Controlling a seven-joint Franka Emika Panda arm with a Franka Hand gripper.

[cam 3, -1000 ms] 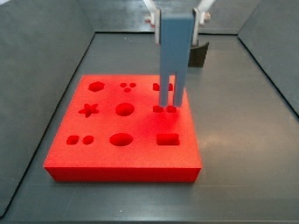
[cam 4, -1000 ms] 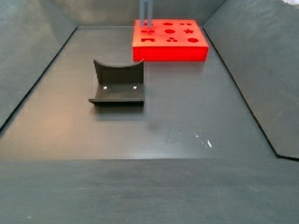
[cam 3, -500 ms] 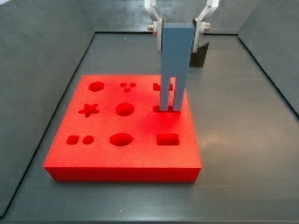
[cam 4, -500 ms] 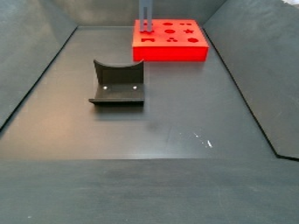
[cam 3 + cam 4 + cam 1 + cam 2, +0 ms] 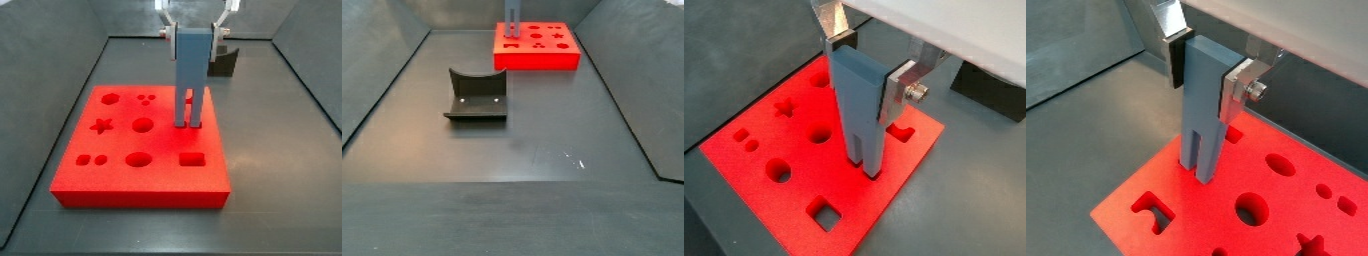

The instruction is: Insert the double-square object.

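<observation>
My gripper (image 5: 195, 30) is shut on the upper end of the double-square object (image 5: 193, 70), a tall grey-blue block held upright over the red board (image 5: 134, 165). Its two prongs point down and their tips meet the board at the pair of small square holes on the right side. I cannot tell how deep they sit. Both wrist views show the silver fingers (image 5: 902, 82) (image 5: 1236, 85) clamping the block (image 5: 862, 115) (image 5: 1204, 115) from two sides. In a side view the board (image 5: 537, 55) lies far back with the block (image 5: 510, 18) above it.
The board has several other cut-outs: circles, a star (image 5: 102, 126), a square (image 5: 193, 158), a U shape (image 5: 1153, 208). The dark fixture (image 5: 476, 95) stands on the grey floor away from the board, also seen behind it (image 5: 226, 62). Sloping grey walls enclose the floor.
The gripper has lowered the block and shifted it slightly left. The prong tips, earlier above the board, now reach the pair of square holes.
</observation>
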